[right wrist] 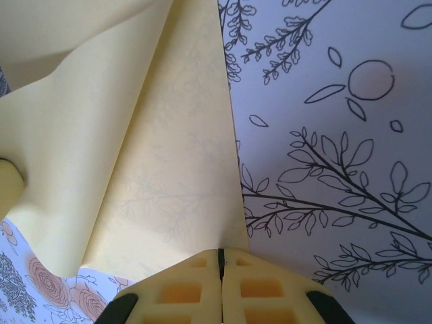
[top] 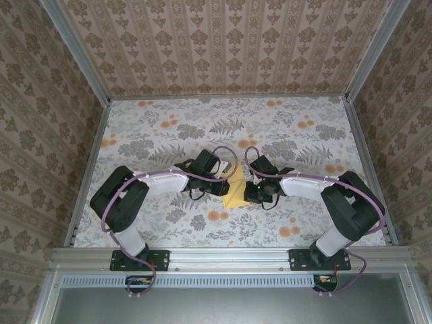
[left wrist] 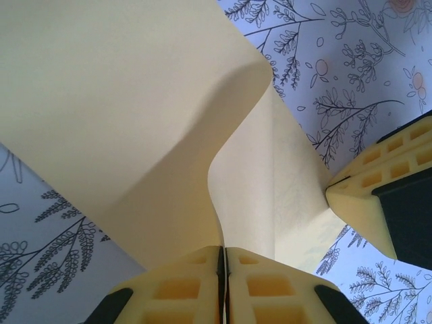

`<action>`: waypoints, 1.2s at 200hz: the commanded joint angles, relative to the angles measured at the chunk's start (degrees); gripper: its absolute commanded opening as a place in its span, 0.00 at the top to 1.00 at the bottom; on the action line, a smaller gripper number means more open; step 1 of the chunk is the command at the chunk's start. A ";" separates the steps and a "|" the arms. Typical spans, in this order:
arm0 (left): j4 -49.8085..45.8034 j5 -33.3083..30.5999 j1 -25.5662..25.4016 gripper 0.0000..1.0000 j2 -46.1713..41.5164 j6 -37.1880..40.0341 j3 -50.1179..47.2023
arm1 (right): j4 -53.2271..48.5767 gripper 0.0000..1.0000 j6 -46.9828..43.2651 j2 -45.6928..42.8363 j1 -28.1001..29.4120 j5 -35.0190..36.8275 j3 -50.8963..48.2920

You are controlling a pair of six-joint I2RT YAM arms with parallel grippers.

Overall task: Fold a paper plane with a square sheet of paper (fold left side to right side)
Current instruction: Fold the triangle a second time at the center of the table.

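The square sheet of paper, plain yellow, lies mid-table between the two arms. In the left wrist view one part of the sheet rises and curls over, while the other part lies flat on the cloth. My left gripper is slightly open, with the raised flap's edge running into its jaws. My right gripper is shut, its tips on the flat part's near edge, where the cloth print shows through. The right fingertip rests on the paper's edge. In the top view the left gripper and right gripper flank the sheet.
A floral cloth covers the table, with orange flower blotches near the paper. Patterned walls close in the back and both sides. An aluminium rail runs along the near edge by the arm bases.
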 commanded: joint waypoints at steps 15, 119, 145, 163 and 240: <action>-1.42 -0.51 0.79 0.89 0.92 0.03 -0.44 | -3.63 0.93 -1.04 2.25 0.19 0.70 0.15; -1.95 -0.43 1.55 0.89 3.34 1.26 1.27 | -3.53 0.93 -1.31 2.95 0.19 0.08 0.23; -1.81 -0.38 1.57 0.89 3.17 1.68 1.45 | -3.56 0.93 -1.34 3.28 0.19 -0.04 0.33; -1.13 -0.25 1.60 0.89 2.69 1.94 1.44 | -3.61 0.93 -1.40 3.49 0.24 -0.09 0.33; 0.08 0.36 1.60 0.89 2.72 2.64 2.07 | -3.96 0.93 -1.60 3.95 0.19 -0.18 0.49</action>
